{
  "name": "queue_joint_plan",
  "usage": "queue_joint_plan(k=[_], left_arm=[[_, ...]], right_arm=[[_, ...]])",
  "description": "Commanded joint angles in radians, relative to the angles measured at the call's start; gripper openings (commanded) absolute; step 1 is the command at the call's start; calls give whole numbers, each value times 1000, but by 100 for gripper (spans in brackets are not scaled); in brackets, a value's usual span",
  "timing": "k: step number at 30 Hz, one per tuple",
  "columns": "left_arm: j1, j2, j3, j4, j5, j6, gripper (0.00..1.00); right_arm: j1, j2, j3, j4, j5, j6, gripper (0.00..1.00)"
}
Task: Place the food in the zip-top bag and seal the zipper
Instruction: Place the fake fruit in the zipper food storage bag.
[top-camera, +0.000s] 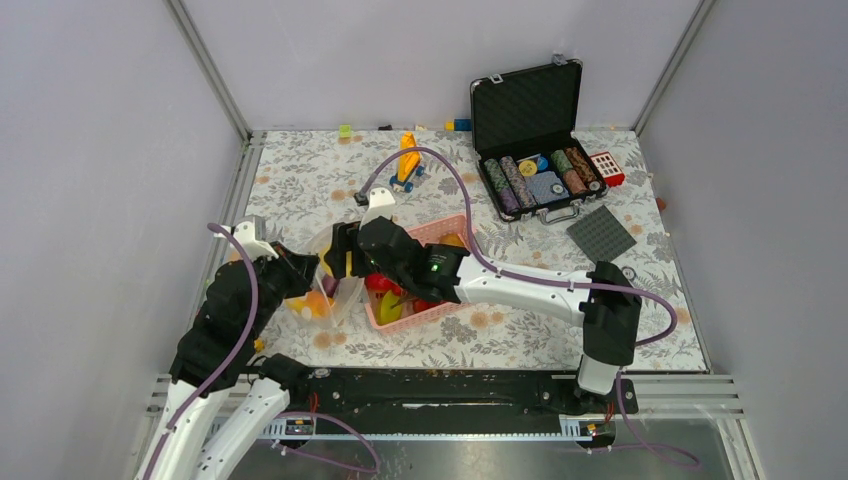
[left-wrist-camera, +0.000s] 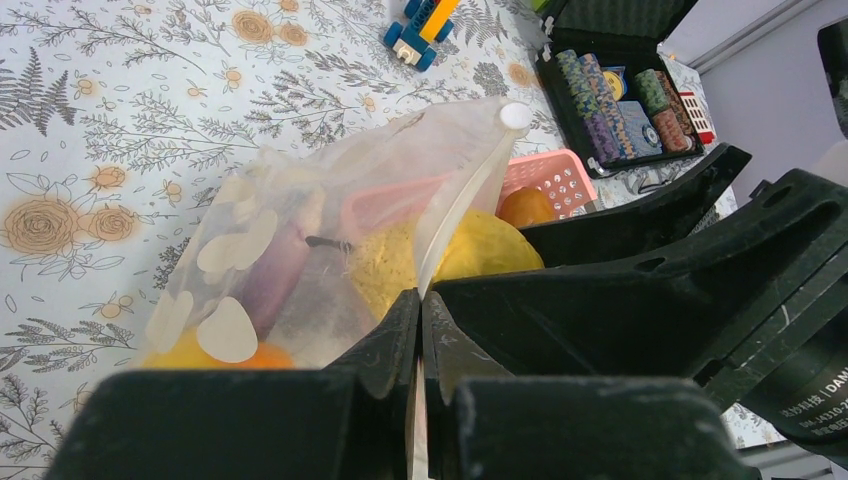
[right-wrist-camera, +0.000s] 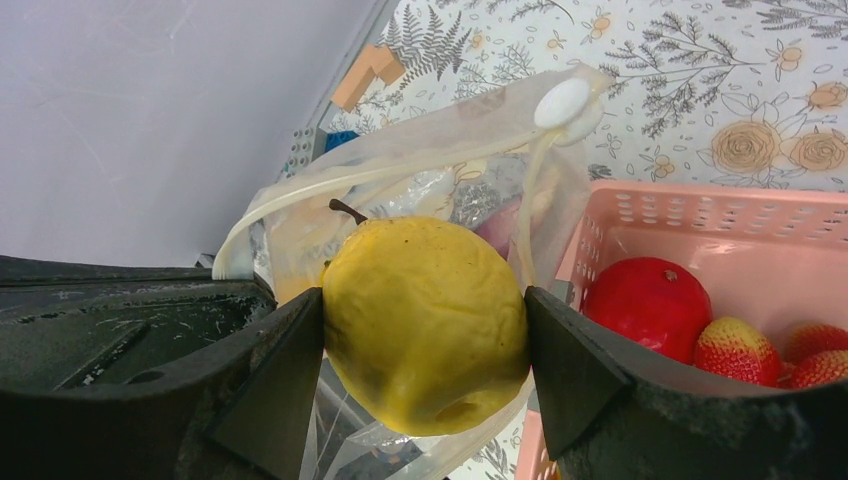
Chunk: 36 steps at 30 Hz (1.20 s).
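Observation:
The zip-top bag (top-camera: 322, 290) stands left of the pink basket, its mouth open towards the right. My left gripper (left-wrist-camera: 420, 312) is shut on the zipper (left-wrist-camera: 455, 215) at the bag's near edge; the white slider (left-wrist-camera: 515, 115) is at the far end. A purple piece (left-wrist-camera: 268, 278) and an orange-yellow piece (left-wrist-camera: 190, 352) lie inside the bag (left-wrist-camera: 300, 200). My right gripper (right-wrist-camera: 425, 330) is shut on a yellow pear (right-wrist-camera: 425, 310) and holds it at the open mouth of the bag (right-wrist-camera: 440, 140). The pear also shows in the left wrist view (left-wrist-camera: 485, 250).
The pink basket (top-camera: 440, 225) holds a red fruit (right-wrist-camera: 650, 300) and strawberries (right-wrist-camera: 735, 350). An open black case of poker chips (top-camera: 535, 180), a grey plate (top-camera: 601, 233) and a toy vehicle (top-camera: 407, 160) lie farther back. Walls close in both sides.

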Motion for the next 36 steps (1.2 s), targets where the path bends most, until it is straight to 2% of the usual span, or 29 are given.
queue_joint_plan(k=[1,2,12,22,28,31,34,36], left_arm=[[17,11,-1,64,44,11,0],[20,10,-1,65,47,11,0],[33,0,-6,72,59,9,0],[38,-9,-8,72,50,9,0],[38,-19,-10,71,34,10,0],[38,-15,-7,67,27,1,0],[39,-14,-8,67,22,-10,0],[39,-12,-11,71,36,-5,0]], right_arm=[[12,13,41,-36,9,26,66],[12,13,36,-33,2,22,71],[12,-18,-2,2,-41,7,99],[12,-98,-91,74,-51,-66,100],[-9,-250,-313,245,-36,-330,100],[-46,-344,-394,196,-138,-481,100],[-95,-399,-428,76,-248,-604,100],[-134,-414,-446,-9,-358,-773,100]])
